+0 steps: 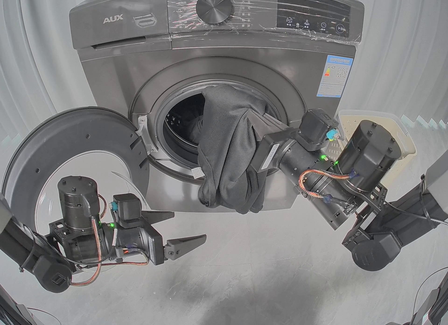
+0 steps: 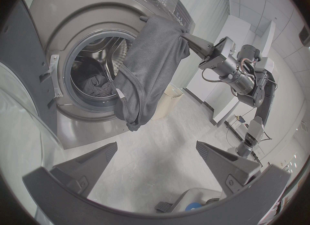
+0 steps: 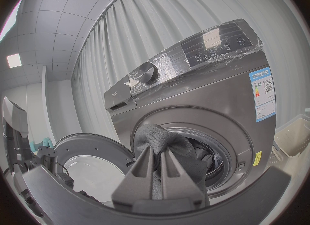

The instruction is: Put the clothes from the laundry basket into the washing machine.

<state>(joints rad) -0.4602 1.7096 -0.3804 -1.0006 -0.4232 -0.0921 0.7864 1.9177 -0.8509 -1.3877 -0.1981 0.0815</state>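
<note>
Nearest, on the left, the left gripper [image 1: 189,226] hangs low over the pale floor [image 1: 242,265], its jaws spread wide and holding nothing. Farther in and to the right, the right gripper [image 3: 157,151] has its jaws closed almost together on a dark grey garment [image 1: 228,153], pinching it near its top fold. The garment hangs right in front of the round opening of the washing machine [image 1: 140,67]. Its upper part is at the top of the opening, and its lower end droops past the lower rim over the front panel. The door [image 1: 70,139] stands open to the left. Inside the drum [image 2: 106,48] more dark clothes [image 2: 93,85] lie at the bottom. Just right of the machine sits the cream laundry basket [image 1: 406,144], partly behind the right arm. A pale curtain [image 1: 410,36] hangs farthest back.
</note>
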